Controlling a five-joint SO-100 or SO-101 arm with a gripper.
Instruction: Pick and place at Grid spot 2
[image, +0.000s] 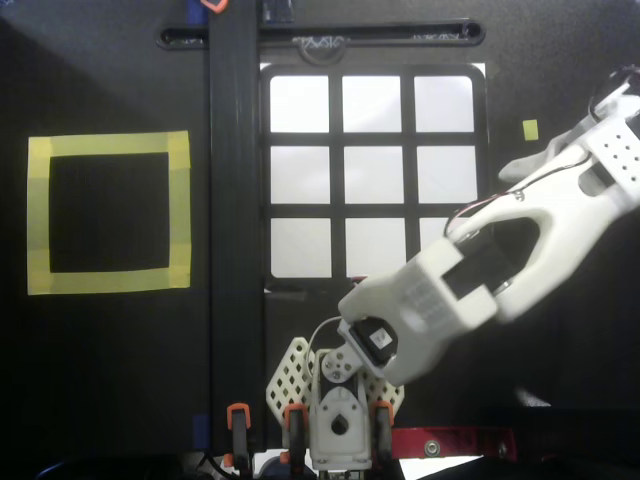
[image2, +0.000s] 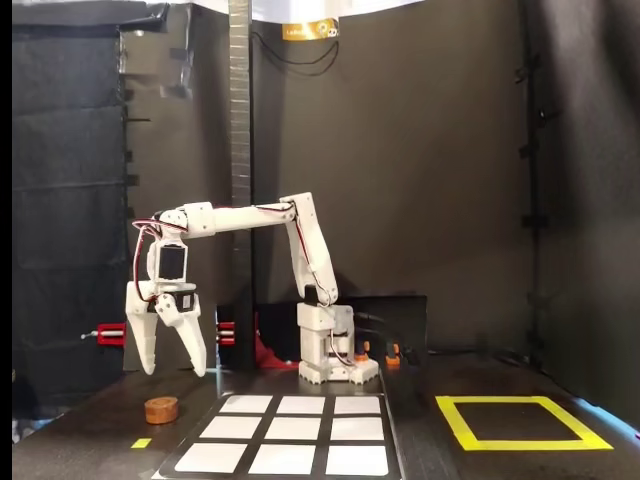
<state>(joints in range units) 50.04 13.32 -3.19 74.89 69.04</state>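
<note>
Grid spot 2 (image: 372, 103) is the middle white cell of the black-framed grid's row farthest from the arm's base; in the fixed view it (image2: 284, 459) is the middle cell of the nearest row, and it is bare. A brown round wooden disc (image2: 161, 409) lies on the black table left of the grid, behind a small yellow tape mark (image2: 141, 442). My white gripper (image2: 172, 371) hangs open just above and slightly behind the disc, holding nothing. In the overhead view the gripper (image: 565, 135) is at the right edge and the disc is hidden under it.
A yellow-tape square (image: 110, 145) lies beside the grid and shows at the right in the fixed view (image2: 500, 403). A black vertical bar (image: 235, 200) runs between it and the grid. Orange clamps (image: 237, 415) hold the base (image2: 325, 355).
</note>
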